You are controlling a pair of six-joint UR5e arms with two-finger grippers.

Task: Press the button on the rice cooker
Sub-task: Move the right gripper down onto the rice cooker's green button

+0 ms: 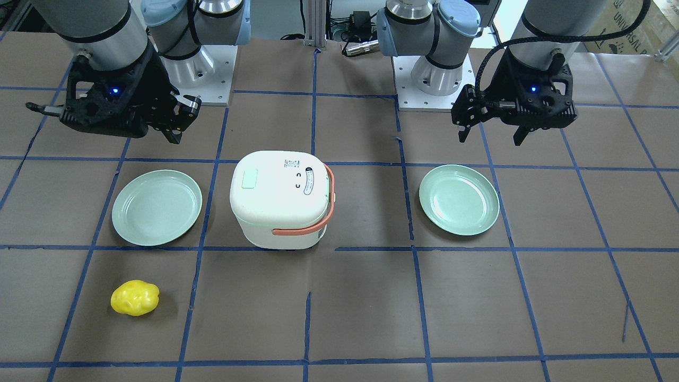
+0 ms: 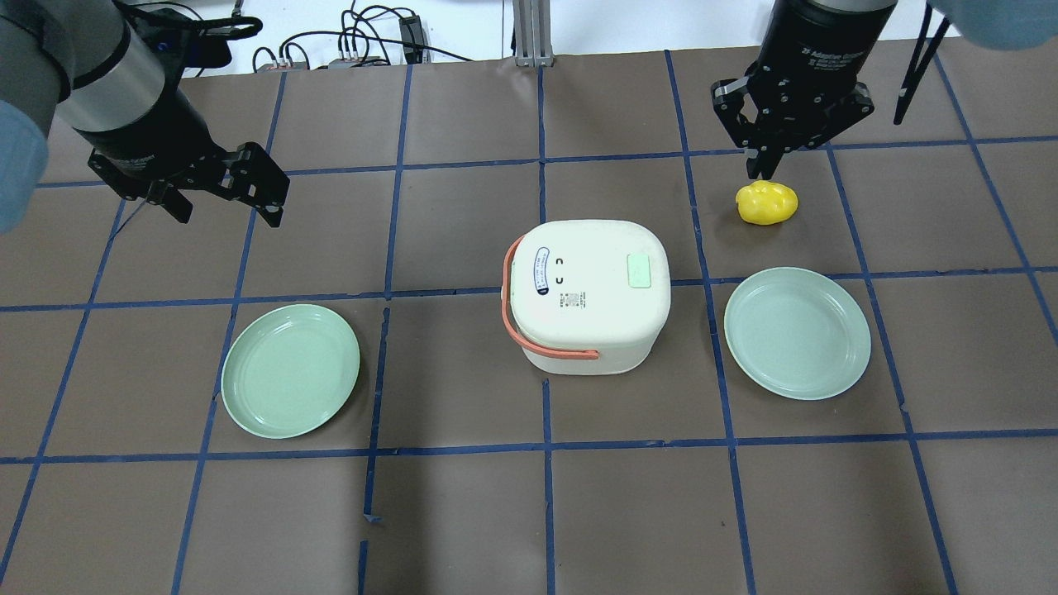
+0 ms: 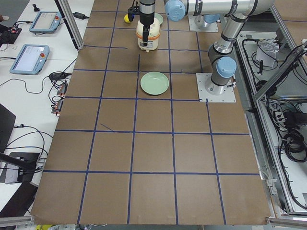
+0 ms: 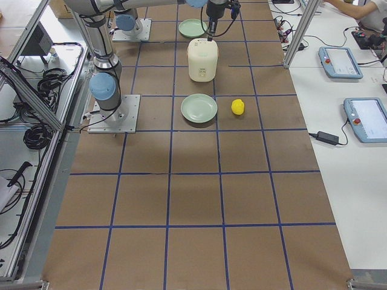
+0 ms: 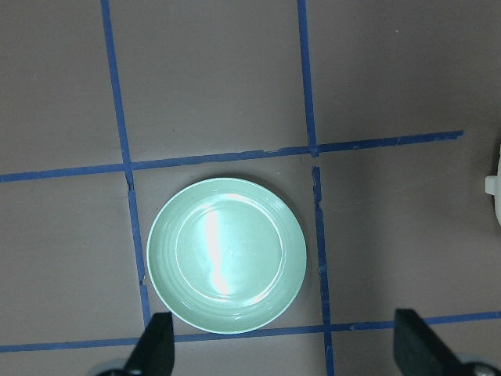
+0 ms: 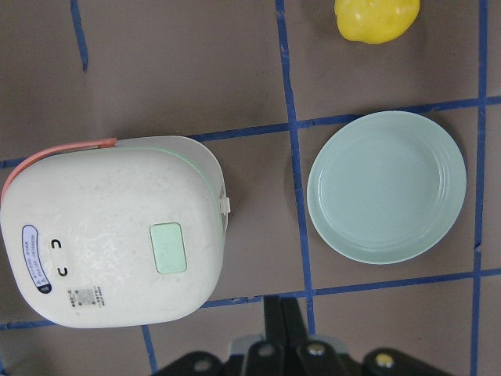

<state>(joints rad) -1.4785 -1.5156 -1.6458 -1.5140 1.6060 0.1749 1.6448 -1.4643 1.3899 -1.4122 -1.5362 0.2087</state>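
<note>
The white rice cooker with an orange handle stands mid-table, lid closed. A pale green button sits on the lid's right side; it also shows in the front view and the right wrist view. My right gripper is shut and empty, hanging high beyond the cooker's far right, to one side of a yellow lumpy object. Its closed fingers show at the bottom of the right wrist view. My left gripper is open and empty, far left of the cooker, with fingers spread wide.
A green plate lies left of the cooker, below my left gripper. A second green plate lies right of the cooker. The table has brown paper with blue tape lines.
</note>
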